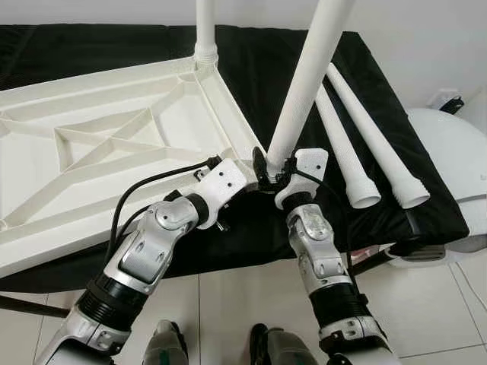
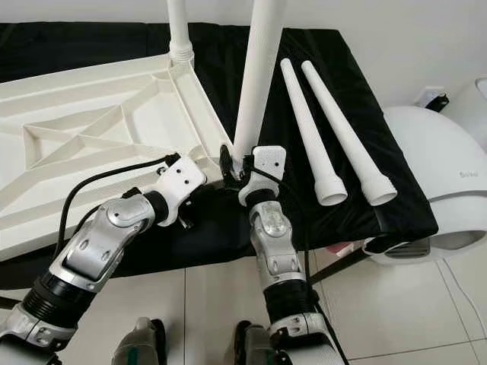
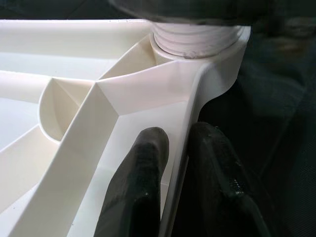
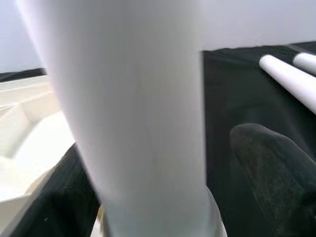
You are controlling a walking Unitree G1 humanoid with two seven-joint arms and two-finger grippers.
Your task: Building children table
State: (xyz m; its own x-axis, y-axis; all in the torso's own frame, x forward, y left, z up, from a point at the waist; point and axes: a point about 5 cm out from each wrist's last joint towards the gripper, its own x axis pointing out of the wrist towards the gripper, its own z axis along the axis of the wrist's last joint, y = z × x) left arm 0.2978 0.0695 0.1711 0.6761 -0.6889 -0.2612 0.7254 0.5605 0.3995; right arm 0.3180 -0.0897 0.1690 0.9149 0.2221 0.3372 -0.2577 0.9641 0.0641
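Tabletop (image 1: 114, 144), white and moulded with ribs, lies upside down on a black-draped worktop (image 1: 251, 61) as the children's table goes together. One leg (image 1: 205, 30) already stands in the corner socket at 12 o'clock, while a second leg (image 1: 308, 76) rises, tilted, from the near corner at about 5 o'clock of the panel. The left gripper (image 3: 173, 163) has its jaws nearly closed, pinching the tabletop's thin rim beside that corner, one finger inside the rim and one outside. The right gripper (image 1: 272, 173) is open around the second leg at its base, the jaws set either side of the tube; the right wrist view shows a finger on each side, not closed on it. Two spare legs (image 1: 365, 144) lie side by side on the cloth at 3 o'clock, open ends toward the robot. The step in hand appears to be seating this leg: it would go best with the tube brought square to its socket before turning, the left hold kept firm so the panel does not slide, and the threads not forced.
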